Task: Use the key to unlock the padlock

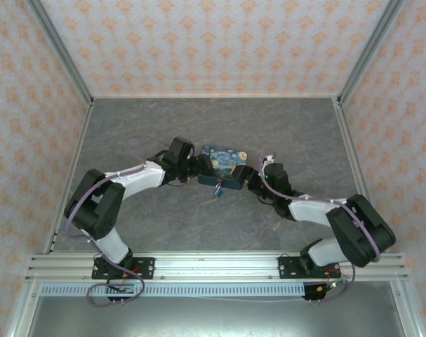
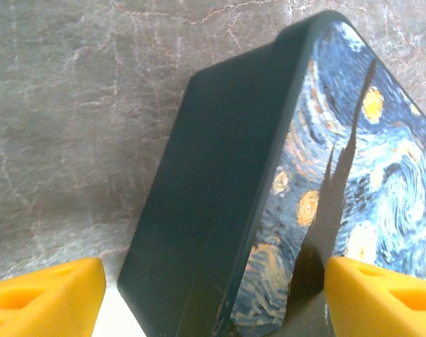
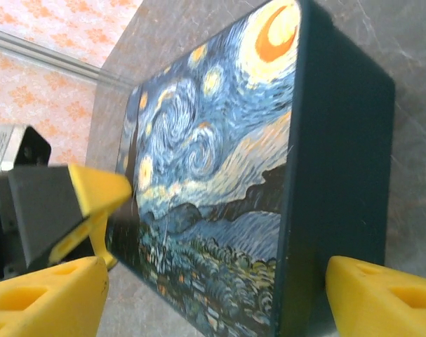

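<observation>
Lab robot cell, not a home. Starry-print box [image 1: 224, 160] sits on a grey marble-look tabletop [image 1: 128, 126]. Wallpaper-print panels [image 1: 213, 42] stand behind and to both sides of the box in aluminium profile posts [image 1: 58, 53]. A slotted aluminium rail [image 1: 213, 265] nearer than the box carries the left arm [image 1: 104, 203] and right arm [image 1: 342, 225].

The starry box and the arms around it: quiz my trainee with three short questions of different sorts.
1. True or false: the starry box lies between the left gripper and the right gripper.
2. Where is the padlock? A: at the box's near edge. B: against the far wall. C: beside the right arm's base.
3. Fill in: in the left wrist view, the fingers are ____ in colour.
Key: 1 true; 2 A; 3 yellow.
</observation>
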Robot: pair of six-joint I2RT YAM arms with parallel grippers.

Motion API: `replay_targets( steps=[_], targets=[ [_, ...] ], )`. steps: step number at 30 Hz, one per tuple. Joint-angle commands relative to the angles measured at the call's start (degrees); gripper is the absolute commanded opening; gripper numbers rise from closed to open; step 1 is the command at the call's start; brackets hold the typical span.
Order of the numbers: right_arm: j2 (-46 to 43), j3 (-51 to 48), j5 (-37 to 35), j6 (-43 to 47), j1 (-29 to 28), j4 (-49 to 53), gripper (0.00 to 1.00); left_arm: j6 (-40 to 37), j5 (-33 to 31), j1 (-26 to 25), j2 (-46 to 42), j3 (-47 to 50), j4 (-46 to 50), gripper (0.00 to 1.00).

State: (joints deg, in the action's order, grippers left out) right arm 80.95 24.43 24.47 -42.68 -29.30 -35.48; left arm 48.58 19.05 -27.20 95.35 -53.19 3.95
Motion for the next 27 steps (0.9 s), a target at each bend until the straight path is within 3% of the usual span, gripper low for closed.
replay_targets(
  steps=[1, 9, 13, 21, 27],
  targets=[
    [4.2, 3.6, 7.3, 3.2, 1.5, -8.1, 0.81, 1.0, -1.6, -0.2, -0.9, 4.5, 5.6, 0.81],
    [16.5, 12.4, 14.4, 3.1, 2.5, -15.5, 0.8, 3.0, -4.0, -0.5, -7.8, 9.3, 6.5, 0.8],
    [19.7, 14.6, 14.1, 3.9, 3.7, -16.1, 0.79, 4.3, -5.3, -0.6, -10.7, 11.8, 6.6, 0.81],
    [12.6, 8.0, 14.1, 8.2, 9.1, -12.7, 0.79, 5.9, -7.1, -0.8, -14.1, 14.1, 7.0, 0.81],
    [7.7, 1.9, 18.8, 6.7, 7.4, -13.9, 0.74, 5.2, -9.0, -1.0, -15.9, 13.0, 9.5, 0.81]
  ],
)
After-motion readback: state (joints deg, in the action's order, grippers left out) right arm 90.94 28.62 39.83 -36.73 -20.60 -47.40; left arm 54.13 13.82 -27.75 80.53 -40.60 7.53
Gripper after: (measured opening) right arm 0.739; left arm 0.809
